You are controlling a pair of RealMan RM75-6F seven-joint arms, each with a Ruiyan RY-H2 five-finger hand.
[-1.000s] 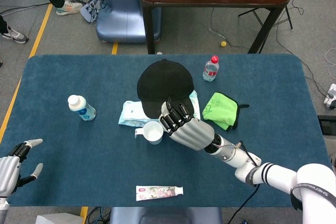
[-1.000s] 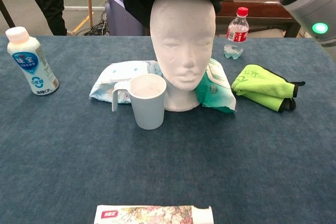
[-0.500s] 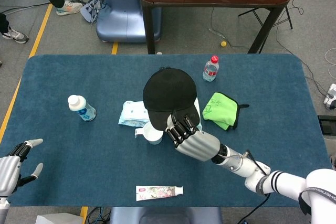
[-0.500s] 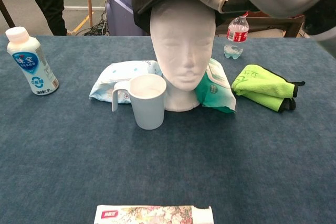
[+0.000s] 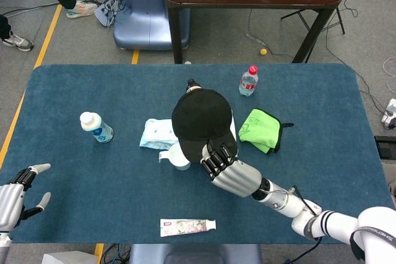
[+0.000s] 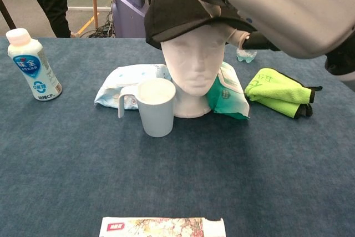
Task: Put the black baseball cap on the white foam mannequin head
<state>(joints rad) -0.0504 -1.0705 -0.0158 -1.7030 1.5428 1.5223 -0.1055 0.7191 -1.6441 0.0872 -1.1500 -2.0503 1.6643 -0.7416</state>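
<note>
The black baseball cap (image 5: 199, 115) (image 6: 183, 9) covers the top of the white foam mannequin head (image 6: 194, 70), its brim low over the forehead. My right hand (image 5: 226, 168) (image 6: 277, 6) grips the cap's brim, fingers on top and thumb underneath on the cap's right side. In the head view the cap hides the foam head. My left hand (image 5: 15, 193) hangs off the table's near left edge with its fingers apart and nothing in it.
A white mug (image 6: 154, 105) stands just in front of the foam head, with wipe packs (image 6: 125, 81) behind it. A green cloth (image 5: 260, 129), a red-capped water bottle (image 5: 248, 81), a white bottle (image 5: 96, 127) and a toothpaste box (image 5: 187, 226) lie around.
The right hand drew the cap forward and down, from the back of the foam head onto its crown; the brim now sits over the forehead. The left hand stayed still.
</note>
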